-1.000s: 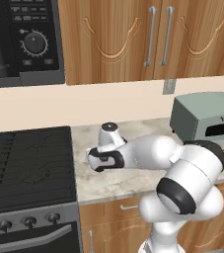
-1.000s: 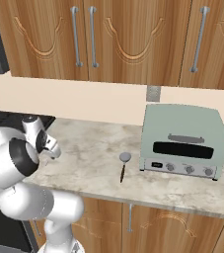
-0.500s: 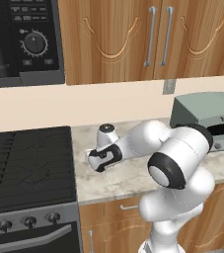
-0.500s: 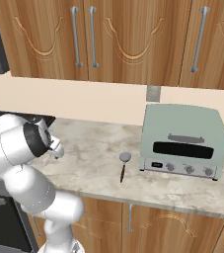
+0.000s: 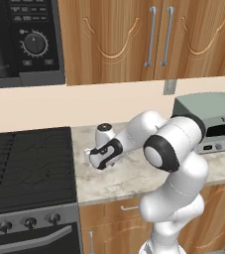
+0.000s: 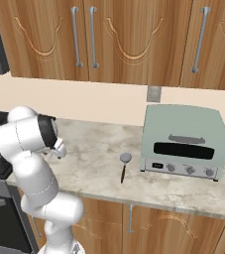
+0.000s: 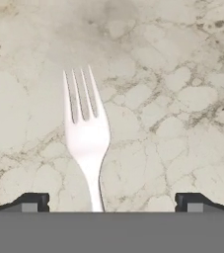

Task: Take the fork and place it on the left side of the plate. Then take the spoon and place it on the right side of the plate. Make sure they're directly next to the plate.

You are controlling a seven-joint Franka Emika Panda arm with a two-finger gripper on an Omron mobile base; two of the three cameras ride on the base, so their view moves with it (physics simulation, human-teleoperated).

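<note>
The fork (image 7: pixel 87 140), pale and slender, lies flat on the marble counter with its tines pointing away from the hand. Its handle runs back between the two fingertips (image 7: pixel 32 201), somewhat nearer this one than the other. My gripper (image 7: pixel 112 202) is open and wide, low over the fork without touching it. From the left base view the gripper (image 5: pixel 91 160) hangs over the counter's left end, close to the stove. The spoon (image 6: pixel 123 167), thin and dark with a greyish bowl, lies on the counter to the left of the toaster oven's front left corner. The plate is out of view.
A black stove (image 5: pixel 29 163) adjoins the counter on the left. A pale green toaster oven (image 6: pixel 186 141) stands at the counter's right. A microwave (image 5: pixel 22 39) and wooden wall cabinets (image 6: pixel 119 39) hang above. The counter's front edge (image 6: pixel 134 198) runs near the spoon.
The arm's elbow has swung up and over toward the stove side, and the hand has shifted slightly left, staying low over the counter's left end. The jaws stayed open.
</note>
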